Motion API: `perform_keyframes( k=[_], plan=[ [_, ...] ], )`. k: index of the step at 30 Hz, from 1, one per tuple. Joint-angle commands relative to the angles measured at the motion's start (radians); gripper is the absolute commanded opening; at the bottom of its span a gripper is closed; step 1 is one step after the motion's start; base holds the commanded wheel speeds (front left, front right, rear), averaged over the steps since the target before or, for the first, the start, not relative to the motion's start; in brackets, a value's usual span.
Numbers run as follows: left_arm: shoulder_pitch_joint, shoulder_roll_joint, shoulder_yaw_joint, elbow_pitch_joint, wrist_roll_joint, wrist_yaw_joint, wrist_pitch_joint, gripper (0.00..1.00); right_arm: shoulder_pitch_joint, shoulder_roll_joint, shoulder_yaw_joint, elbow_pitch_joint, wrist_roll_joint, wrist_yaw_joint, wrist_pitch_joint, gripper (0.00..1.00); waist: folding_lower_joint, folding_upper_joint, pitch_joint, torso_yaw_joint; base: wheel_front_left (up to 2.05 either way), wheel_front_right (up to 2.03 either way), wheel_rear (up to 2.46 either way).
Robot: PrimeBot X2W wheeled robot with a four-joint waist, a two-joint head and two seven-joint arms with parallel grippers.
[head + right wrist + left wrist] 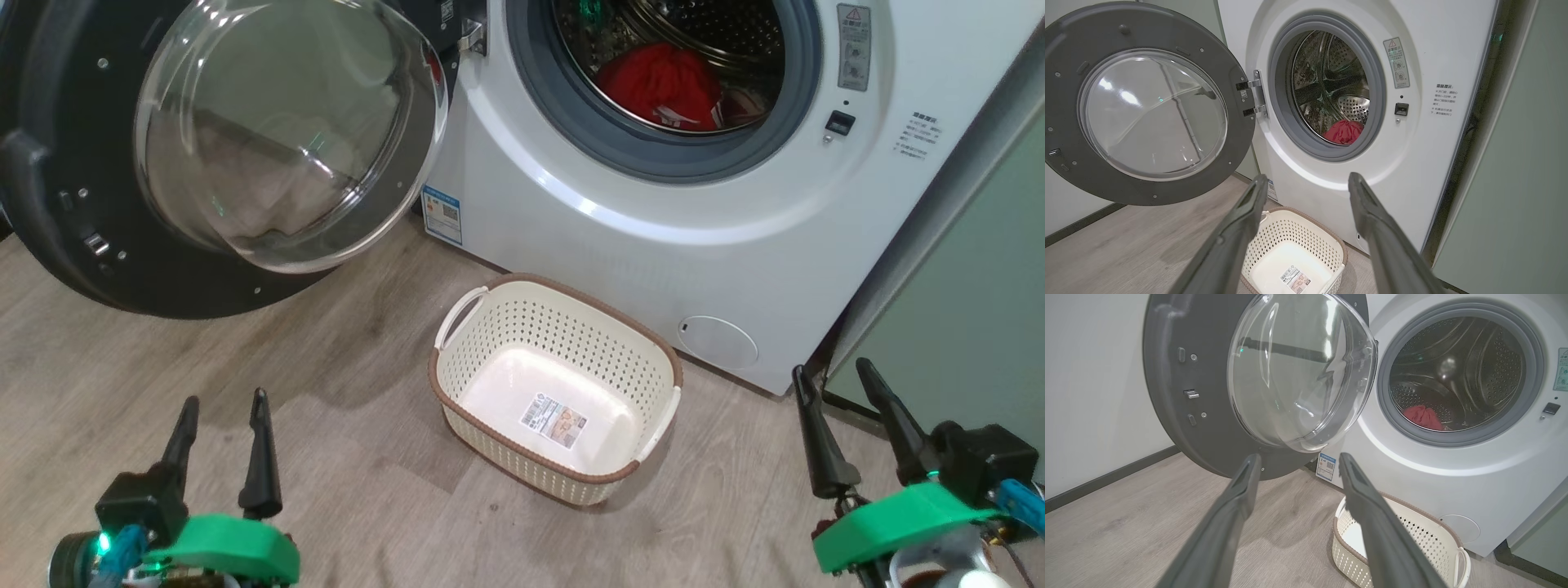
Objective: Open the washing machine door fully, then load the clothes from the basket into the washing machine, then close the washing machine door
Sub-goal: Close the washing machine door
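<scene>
Head view has the big round washing machine door (286,139), wide glossy black rim with a bulging clear glass bowl in the middle, swung right out to the left of the white front-loading washing machine (571,212). The bright red fabric clothes (661,82) are sitting at the bottom of the steel drum. The small cream perforated plastic basket (571,335) with the brown rim sits on the wood-look floor (163,343) just in front of the washer, nothing in it but a paper label.

Both arms are low and well back from everything. The left gripper (226,398) has its two dark fingers spread wide with nothing between them, and the same goes for the right gripper (829,369).

So my read is that loading is done and only closing the door is left. It looks rigid and fairly heavy, and it should swing freely on the metal hinge (1253,98). I wouldn't try pinching it, since that glossy rim looks slippery and the glass bowl is the fragile bit. Better to push flat on the black rim at the far edge, near the little metal latch (1191,394), where leverage is best. The left arm is the closer one. It probably needs a firm final shove to click shut.
</scene>
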Motion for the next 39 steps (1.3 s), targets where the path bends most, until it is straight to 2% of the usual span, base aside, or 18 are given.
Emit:
perform_keyframes(
  k=[1, 7, 8, 9, 19, 23, 27, 31, 35, 39],
  plan=[
    [-0.039, 0.018, 0.037, -0.04, -0.009, 0.006, -0.013, 1.0, -0.018, -0.01, 0.024, -0.03, 0.004, 0.0, -0.006, 1.0, 0.0, 0.0, 0.0, -0.001, 0.0, 0.0, 0.0],
    [-0.036, 0.019, 0.037, -0.045, -0.006, 0.013, -0.015, 1.0, -0.019, -0.01, 0.025, -0.028, 0.004, 0.0, -0.006, 1.0, 0.0, 0.0, 0.004, -0.003, 0.0, 0.0, 0.0],
    [-0.036, 0.019, 0.036, -0.046, -0.005, 0.013, -0.016, 0.4, -0.02, -0.01, 0.025, -0.028, 0.004, 0.0, -0.006, 1.0, 0.0, 0.0, 0.005, -0.003, 0.0, 0.0, 0.0],
    [-0.036, 0.019, 0.036, -0.047, -0.006, 0.013, -0.016, 0.0, -0.02, -0.01, 0.025, -0.028, 0.004, 0.0, -0.007, 1.0, 0.0, 0.0, 0.005, -0.003, 0.0, 0.0, 0.0],
    [-0.039, 0.023, 0.038, -0.058, -0.01, 0.013, -0.017, 0.0, -0.025, -0.01, 0.022, -0.03, 0.0, 0.0, -0.005, 1.0, 0.0, 0.0, 0.011, -0.001, 0.0, 0.0, 0.0],
    [-0.053, 0.008, 0.065, -0.102, -0.067, -0.016, -0.022, 0.0, -0.027, -0.01, 0.019, -0.033, 0.001, 0.0, -0.005, 1.0, 0.0, 0.0, 0.016, 0.0, 0.0, 0.0, 0.0],
    [-0.092, -0.036, 0.155, -0.201, -0.258, -0.102, -0.026, 0.0, -0.032, -0.01, 0.016, -0.041, -0.004, 0.0, -0.001, 1.0, 0.0, 0.0, 0.03, 0.003, 0.0, 0.0, 0.0],
    [-0.173, -0.022, 0.283, -0.287, -0.466, -0.194, -0.027, 0.0, -0.045, -0.01, 0.016, -0.056, -0.014, 0.0, 0.006, 1.0, 0.0, 0.0, 0.055, 0.0, 0.0, 0.0, 0.0],
    [-0.297, 0.049, 0.426, -0.299, -0.682, -0.253, 0.013, 0.0, -0.059, -0.01, 0.015, -0.075, -0.025, 0.0, 0.016, 1.0, 0.0, 0.0, 0.086, -0.006, 0.0, 0.0, 0.0],
    [-0.44, 0.164, 0.545, -0.202, -0.836, -0.275, 0.064, 0.0, -0.076, -0.01, 0.013, -0.096, -0.04, 0.0, 0.028, 1.0, 0.0, 0.0, 0.125, -0.016, 0.0, 0.0, 0.0]
  ],
)
